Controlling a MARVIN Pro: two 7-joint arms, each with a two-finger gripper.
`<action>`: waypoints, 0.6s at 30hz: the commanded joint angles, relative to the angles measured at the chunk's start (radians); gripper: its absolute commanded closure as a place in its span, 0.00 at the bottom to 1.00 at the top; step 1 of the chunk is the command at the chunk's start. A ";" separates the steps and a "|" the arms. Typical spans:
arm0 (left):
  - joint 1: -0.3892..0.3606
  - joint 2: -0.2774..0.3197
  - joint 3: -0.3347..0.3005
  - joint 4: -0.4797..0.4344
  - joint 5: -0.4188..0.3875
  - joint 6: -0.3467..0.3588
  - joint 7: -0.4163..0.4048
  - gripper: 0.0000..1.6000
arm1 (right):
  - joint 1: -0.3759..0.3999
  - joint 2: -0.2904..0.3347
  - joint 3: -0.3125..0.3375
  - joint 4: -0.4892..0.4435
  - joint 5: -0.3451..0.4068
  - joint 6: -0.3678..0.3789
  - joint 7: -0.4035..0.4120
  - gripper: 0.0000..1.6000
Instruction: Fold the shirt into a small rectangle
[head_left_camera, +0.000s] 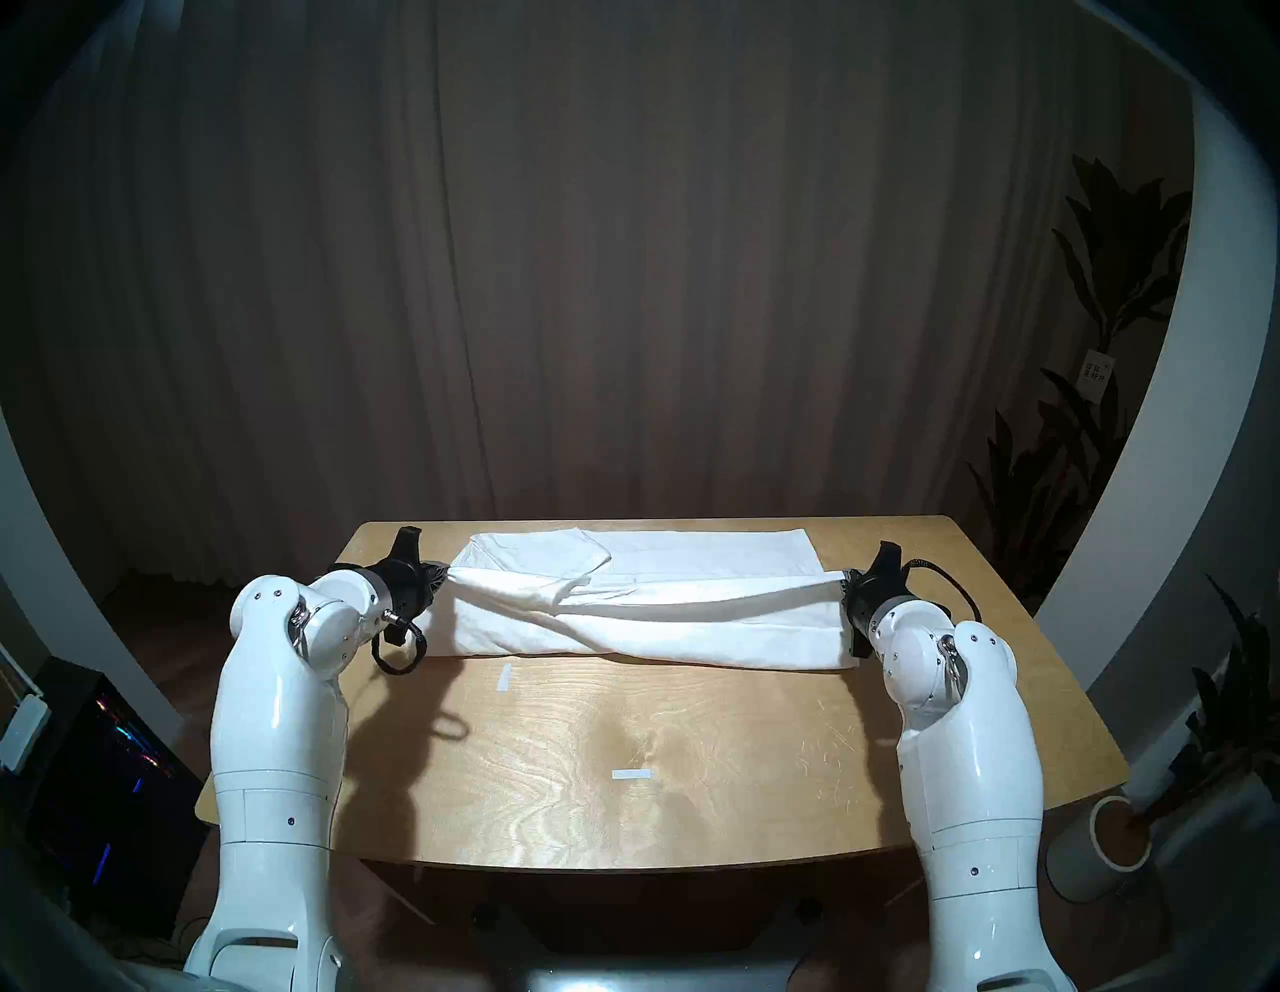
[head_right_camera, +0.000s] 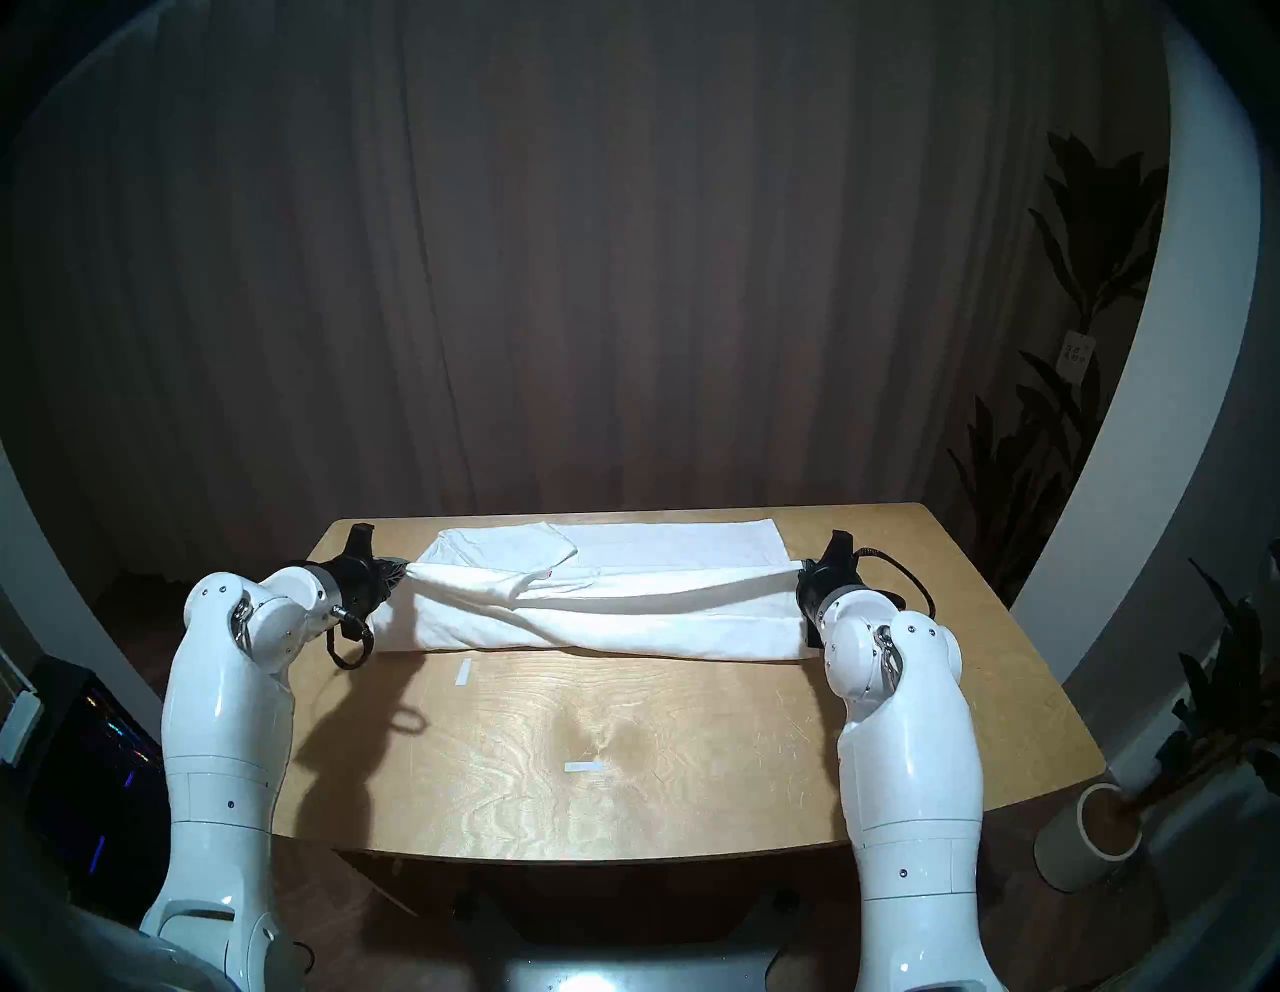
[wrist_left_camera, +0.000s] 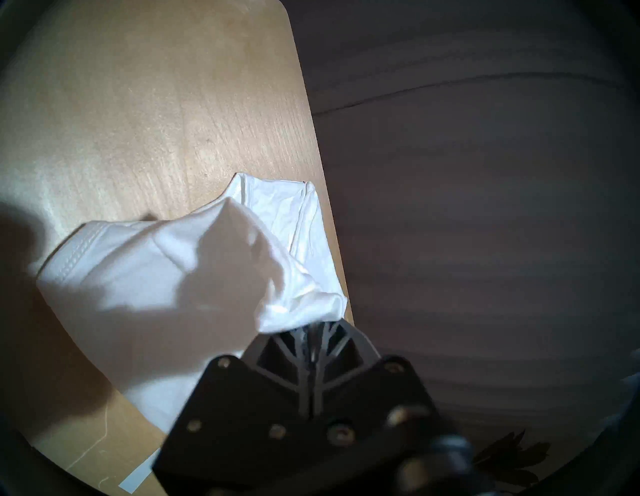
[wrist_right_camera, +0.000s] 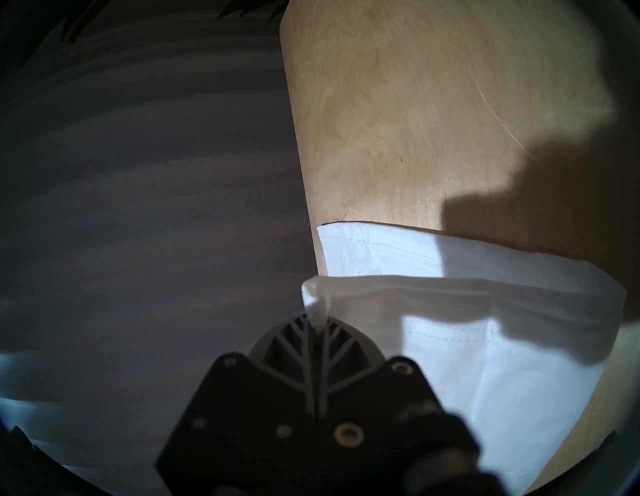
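A: Shirt (head_left_camera: 644, 609) first, but start with what it lies on.

B: That is the wooden table (head_left_camera: 623, 748), the biggest thing here. The white shirt lies across its far half as a long band running left to right, partly folded over on itself.

A: Is all of it flat?

B: No. The far layer lies flat on the wood. An upper edge across the shirt's middle is lifted and stretched between the two grippers, sagging a little in the middle, with a sleeve draped over toward the left end.

A: And the grippers?

B: The left gripper (head_left_camera: 443, 576) has its jaws pressed together on a bunched corner of the shirt at the left end. The right gripper (head_left_camera: 846, 580) is likewise clamped on a pinch of cloth at the right end.

A: Anything smaller?

B: Two white tape strips on the bare wood: one (head_left_camera: 503, 677) just in front of the shirt, the other (head_left_camera: 632, 774) nearer the front edge, well apart from the cloth.
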 joint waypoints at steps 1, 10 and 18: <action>-0.113 0.017 0.031 0.030 0.011 -0.017 -0.018 1.00 | 0.114 0.006 -0.009 0.042 -0.021 -0.037 -0.004 1.00; -0.175 0.014 0.061 0.093 0.025 -0.039 -0.032 1.00 | 0.187 0.010 -0.018 0.127 -0.037 -0.070 -0.010 1.00; -0.254 0.011 0.095 0.171 0.045 -0.062 -0.043 1.00 | 0.276 0.023 -0.018 0.221 -0.054 -0.102 -0.016 1.00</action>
